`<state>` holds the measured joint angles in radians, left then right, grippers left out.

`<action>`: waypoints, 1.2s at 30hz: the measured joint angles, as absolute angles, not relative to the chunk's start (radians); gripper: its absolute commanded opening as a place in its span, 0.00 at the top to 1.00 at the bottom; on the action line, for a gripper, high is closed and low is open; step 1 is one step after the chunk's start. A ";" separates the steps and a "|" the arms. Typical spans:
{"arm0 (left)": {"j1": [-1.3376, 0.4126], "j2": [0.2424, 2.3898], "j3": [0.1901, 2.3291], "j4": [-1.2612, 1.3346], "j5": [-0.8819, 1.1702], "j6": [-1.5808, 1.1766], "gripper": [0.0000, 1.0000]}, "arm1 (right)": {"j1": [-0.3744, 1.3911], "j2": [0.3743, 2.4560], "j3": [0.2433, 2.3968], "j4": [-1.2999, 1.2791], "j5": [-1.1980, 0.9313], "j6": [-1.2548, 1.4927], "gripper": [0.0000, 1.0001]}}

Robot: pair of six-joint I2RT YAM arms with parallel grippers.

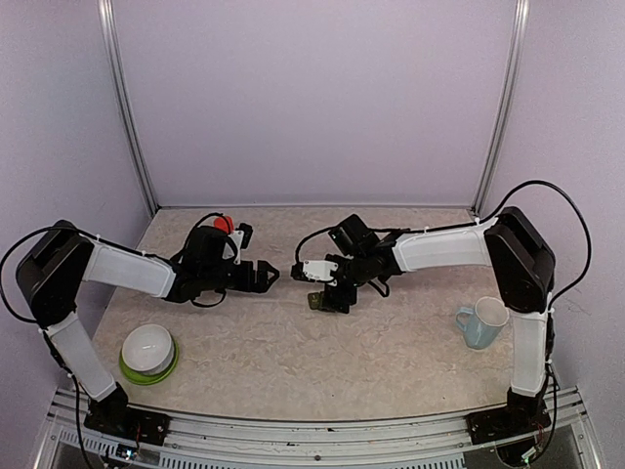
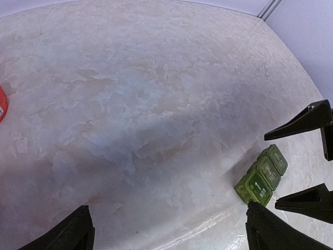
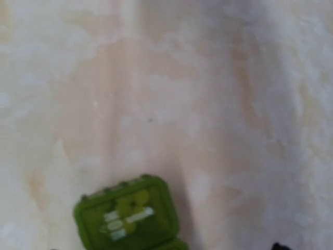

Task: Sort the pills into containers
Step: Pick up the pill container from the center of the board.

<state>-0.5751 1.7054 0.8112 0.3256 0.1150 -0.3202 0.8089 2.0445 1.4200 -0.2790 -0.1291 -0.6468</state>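
The containers, a small green strip of three lidded cells, lie mid-desk at the tips of the right claw, whose jaws are spread and hold nothing. The left claw hovers just to the left, fully spread and also empty. The strip looks light, stiff and slick, apt to skid; pinch it across its narrow sides.

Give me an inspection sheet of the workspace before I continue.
Surface: marbled table, no damage seen.
Job's things: green containers, three joined compartments, lids shut; pills, some seen through a lid.
Clutter: mug; white bowl on green plate; red item behind the left arm.
Grippers: left gripper open, empty; right gripper open, over the containers.
Cables: black cables looping along both arms.
Surroundings: plain walls, metal posts.
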 measured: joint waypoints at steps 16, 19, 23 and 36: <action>-0.568 1.701 0.809 0.328 0.120 -0.321 0.01 | 0.809 2.119 1.456 -0.318 -0.146 -0.650 0.41; -0.568 1.701 0.809 0.328 0.123 -0.321 0.01 | 0.801 2.122 1.457 -0.316 -0.141 -0.643 0.48; -0.568 1.701 0.809 0.328 0.124 -0.321 0.01 | 0.792 2.123 1.458 -0.315 -0.144 -0.640 0.61; -0.568 1.701 0.809 0.328 0.127 -0.321 0.01 | 0.734 2.125 1.463 -0.302 -0.127 -0.601 0.61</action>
<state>-0.5678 1.7008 0.8085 0.3283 0.1272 -0.3210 0.7338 2.1246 1.4631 -0.3023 -0.1268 -0.6010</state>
